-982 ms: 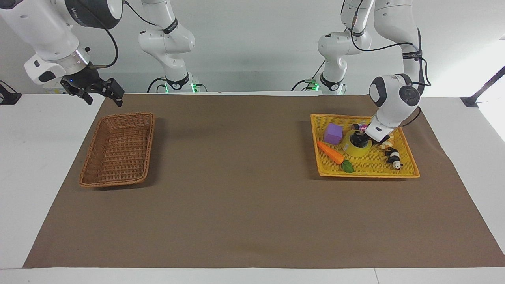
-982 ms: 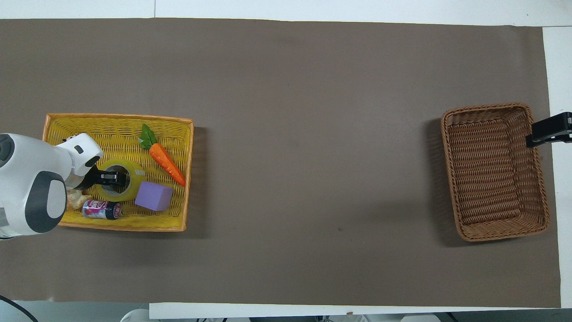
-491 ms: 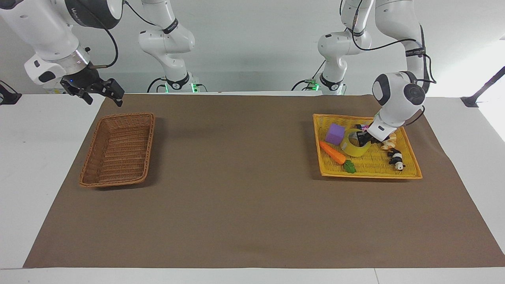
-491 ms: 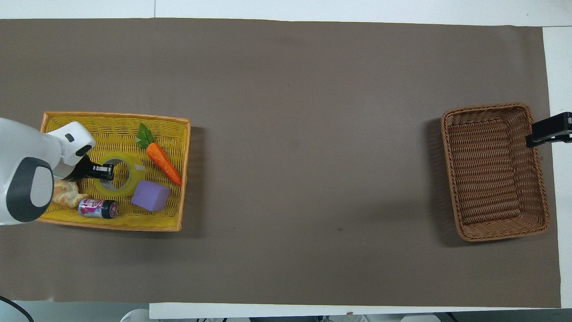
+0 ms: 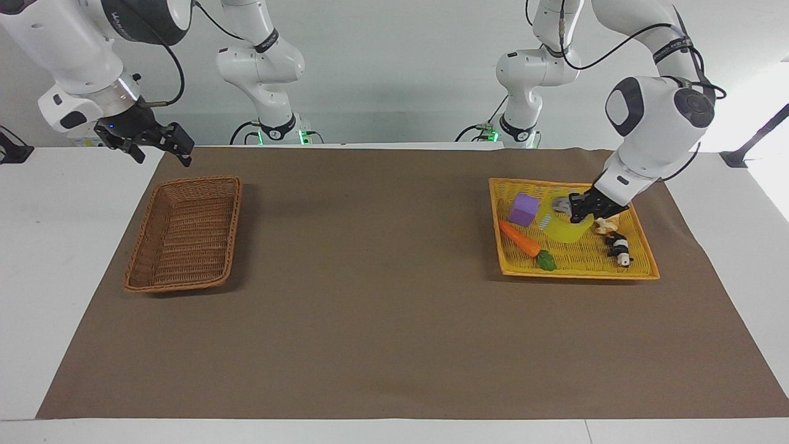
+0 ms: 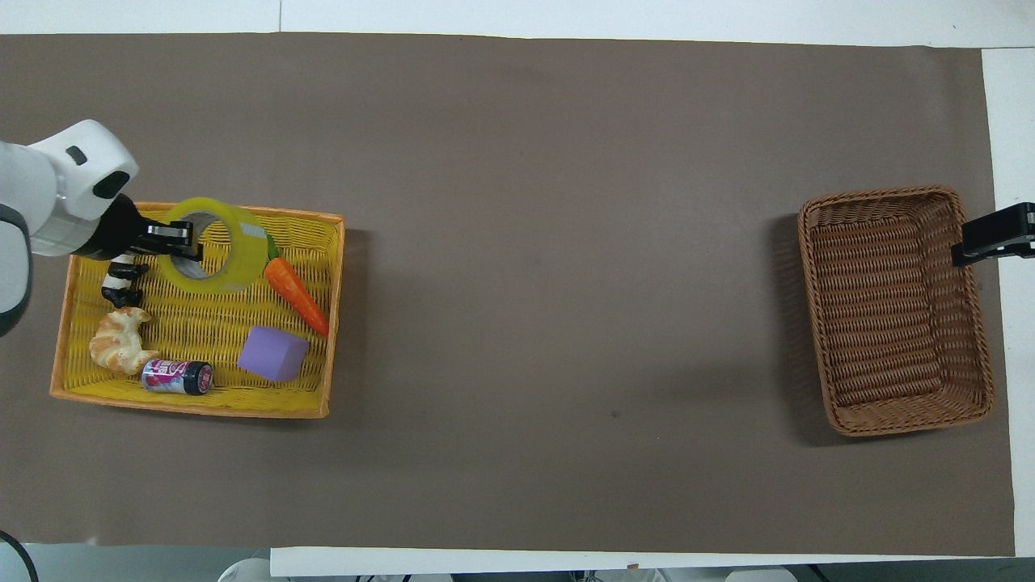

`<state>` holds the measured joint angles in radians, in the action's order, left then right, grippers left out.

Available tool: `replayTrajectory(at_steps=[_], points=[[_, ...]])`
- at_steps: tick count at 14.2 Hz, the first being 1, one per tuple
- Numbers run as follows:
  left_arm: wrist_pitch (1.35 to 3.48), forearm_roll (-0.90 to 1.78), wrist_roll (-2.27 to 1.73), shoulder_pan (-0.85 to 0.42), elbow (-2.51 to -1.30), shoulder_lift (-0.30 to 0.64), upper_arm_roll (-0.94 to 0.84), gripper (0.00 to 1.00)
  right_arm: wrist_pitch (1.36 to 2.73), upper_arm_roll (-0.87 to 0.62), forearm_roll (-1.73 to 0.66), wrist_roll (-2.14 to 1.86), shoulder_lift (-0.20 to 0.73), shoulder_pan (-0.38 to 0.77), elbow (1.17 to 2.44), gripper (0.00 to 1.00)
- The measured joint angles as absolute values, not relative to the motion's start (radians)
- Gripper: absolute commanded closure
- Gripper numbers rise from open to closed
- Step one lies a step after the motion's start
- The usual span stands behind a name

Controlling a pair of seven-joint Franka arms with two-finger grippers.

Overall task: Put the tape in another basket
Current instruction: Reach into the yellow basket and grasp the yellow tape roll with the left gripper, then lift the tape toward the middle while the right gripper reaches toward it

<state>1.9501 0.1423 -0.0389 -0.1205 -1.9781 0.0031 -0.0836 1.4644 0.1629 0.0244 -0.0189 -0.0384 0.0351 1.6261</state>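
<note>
Tape (image 5: 564, 227) now lifted, tilted, in left gripper (image 5: 576, 208)

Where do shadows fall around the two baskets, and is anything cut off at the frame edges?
Facing view: the brown basket casts a soft shadow toward the table's middle, and the yellow basket a thin one along its rim. Overhead view: the left gripper, shut on the tape, has its arm cropped; only the right gripper tip shows.

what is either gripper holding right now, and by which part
The left gripper holds the tape by its ring wall, one finger inside the core, lifted over the yellow basket. The right gripper holds nothing.
</note>
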Motion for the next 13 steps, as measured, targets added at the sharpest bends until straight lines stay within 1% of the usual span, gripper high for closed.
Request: replayTrajectory(at_steps=[3,5,9,13], points=[[2.019,0.188,-0.221,-0.297,-1.974,0.018,-0.091,1.00,1.464,0.163,0.024,-0.019,-0.038,0.035,1.626,0.00],[2.084,0.278,-0.268,-0.377,-1.970,0.021,-0.093,1.00,1.464,0.163,0.024,-0.019,-0.038,0.035,1.626,0.00],[2.107,0.395,-0.269,-0.421,-1.920,0.037,-0.091,1.00,1.464,0.163,0.024,-0.019,-0.038,0.035,1.626,0.00],[2.110,0.428,-0.274,-0.511,-1.891,0.052,-0.092,1.00,1.464,0.163,0.024,-0.019,-0.038,0.035,1.626,0.00]])
